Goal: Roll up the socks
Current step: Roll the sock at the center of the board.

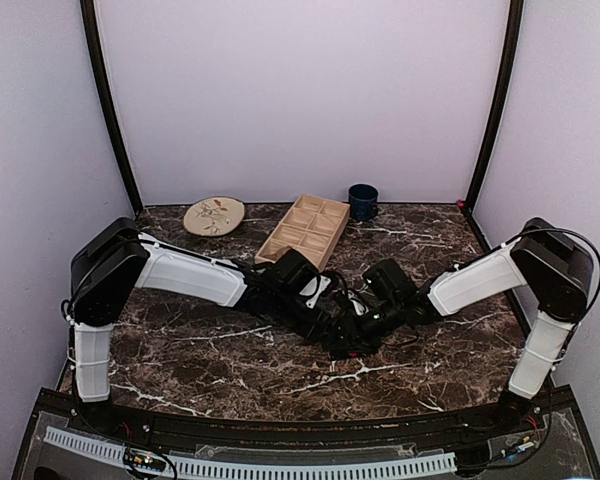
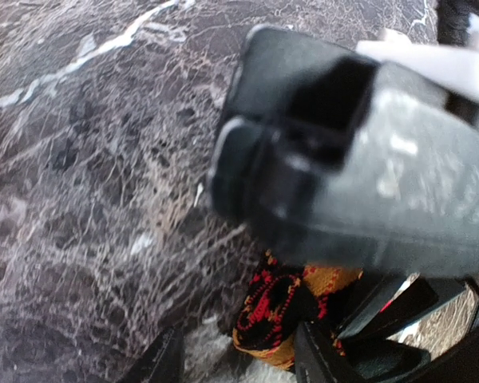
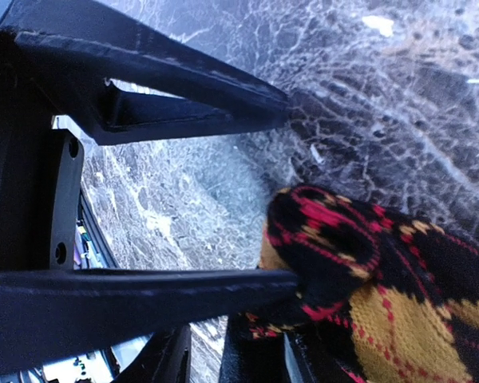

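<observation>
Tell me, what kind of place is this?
Probably a robot test booth, not a home: plain lilac walls box in a marble-look table, two robot arms are bolted at its near edge, and a few props sit at the back, a plate, a wooden tray and a blue mug.

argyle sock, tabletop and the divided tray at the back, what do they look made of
Sock: knitted yarn, matte and soft, going by the visible stitch rows in black, red and mustard; fibre unclear.
Tabletop: dark brown marble look with white veins, faint sheen; real stone or printed laminate, cannot tell.
Tray: pale wood by its colour, seemingly unvarnished, with thin dividers.
</observation>
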`<move>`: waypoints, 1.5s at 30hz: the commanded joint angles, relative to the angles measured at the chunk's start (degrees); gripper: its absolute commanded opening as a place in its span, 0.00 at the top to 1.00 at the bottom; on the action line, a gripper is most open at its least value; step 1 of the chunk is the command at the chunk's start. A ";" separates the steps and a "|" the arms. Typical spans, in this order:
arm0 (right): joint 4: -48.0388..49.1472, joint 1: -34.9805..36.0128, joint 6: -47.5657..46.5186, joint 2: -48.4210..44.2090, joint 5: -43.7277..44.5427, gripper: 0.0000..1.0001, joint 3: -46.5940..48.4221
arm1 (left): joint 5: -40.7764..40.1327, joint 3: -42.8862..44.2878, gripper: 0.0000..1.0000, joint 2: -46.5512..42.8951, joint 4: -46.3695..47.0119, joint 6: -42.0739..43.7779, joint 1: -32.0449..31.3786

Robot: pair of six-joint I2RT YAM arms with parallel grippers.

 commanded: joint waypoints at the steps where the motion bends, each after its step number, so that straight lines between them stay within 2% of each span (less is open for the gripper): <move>1: -11.06 -0.88 -2.28 1.75 9.24 0.64 -1.23 | 1.06 -1.46 0.50 7.50 -12.62 -0.53 -0.37; 30: -15.05 -2.08 -2.29 -7.34 21.92 0.58 -4.17 | 3.08 3.74 0.53 11.83 -16.29 -0.29 -0.37; 37: -14.62 -2.08 -2.66 -5.67 22.06 0.58 -4.41 | 2.59 5.27 0.53 11.93 -17.51 0.23 -0.29; 40: -15.64 -1.90 -4.13 -3.08 22.50 0.61 -2.64 | 1.83 6.55 0.52 11.81 -18.79 0.13 -0.24; 45: -17.55 -1.38 -6.76 1.16 23.18 0.79 0.05 | 0.73 7.21 0.51 10.17 -19.60 -0.62 -0.07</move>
